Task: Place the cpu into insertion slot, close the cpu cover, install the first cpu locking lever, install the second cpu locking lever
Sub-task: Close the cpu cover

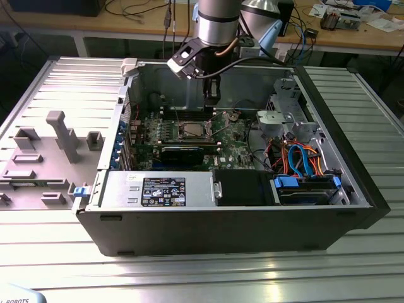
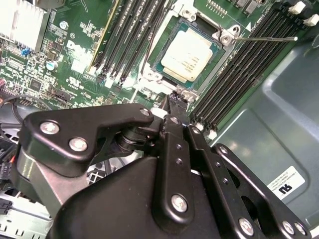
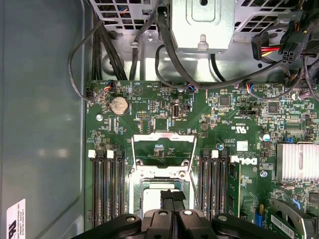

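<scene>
We find the gripper [image 2: 177,99] with its two fingers pressed together at the tips and nothing visible between them. The tips hang low over the hinge-side edge of the insertion slot [image 2: 207,25]; we cannot tell whether they touch metal. The cpu [image 2: 185,54] lies flat in that slot, just beyond the tips in the second wrist view. On the tips' other side the cpu cover [image 3: 163,135] stands swung open, away from the slot, with green motherboard [image 3: 234,114] showing through its window. Its hinge line runs crosswise to the black memory slots [image 3: 107,189] flanking the socket, so we judge the cover's arc runs along their length. A thin locking lever [image 2: 264,38] juts free beside the slot. All of this sits deep in the open computer case [image 1: 221,227].
</scene>
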Available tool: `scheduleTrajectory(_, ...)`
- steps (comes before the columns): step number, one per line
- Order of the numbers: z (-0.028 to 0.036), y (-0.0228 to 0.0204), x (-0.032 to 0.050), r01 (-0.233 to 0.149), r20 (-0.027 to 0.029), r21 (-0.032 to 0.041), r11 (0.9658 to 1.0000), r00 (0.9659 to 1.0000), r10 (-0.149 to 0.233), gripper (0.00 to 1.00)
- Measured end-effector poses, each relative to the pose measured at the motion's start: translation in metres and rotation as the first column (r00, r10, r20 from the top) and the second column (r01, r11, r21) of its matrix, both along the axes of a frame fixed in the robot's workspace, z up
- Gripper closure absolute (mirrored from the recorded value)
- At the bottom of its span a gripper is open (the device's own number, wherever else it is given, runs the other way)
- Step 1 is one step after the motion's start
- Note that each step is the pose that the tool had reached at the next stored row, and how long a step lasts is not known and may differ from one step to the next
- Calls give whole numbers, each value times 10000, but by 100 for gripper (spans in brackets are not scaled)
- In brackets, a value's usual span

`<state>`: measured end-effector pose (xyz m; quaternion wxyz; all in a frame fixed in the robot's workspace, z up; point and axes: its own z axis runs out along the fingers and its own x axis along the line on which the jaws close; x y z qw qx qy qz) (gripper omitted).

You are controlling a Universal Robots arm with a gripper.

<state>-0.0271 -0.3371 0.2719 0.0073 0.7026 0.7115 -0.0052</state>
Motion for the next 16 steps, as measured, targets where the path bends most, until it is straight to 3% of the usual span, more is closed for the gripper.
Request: scheduleTrajectory(16, 0, 4, 33, 1, 0, -1, 10000, 10000, -1, 89)
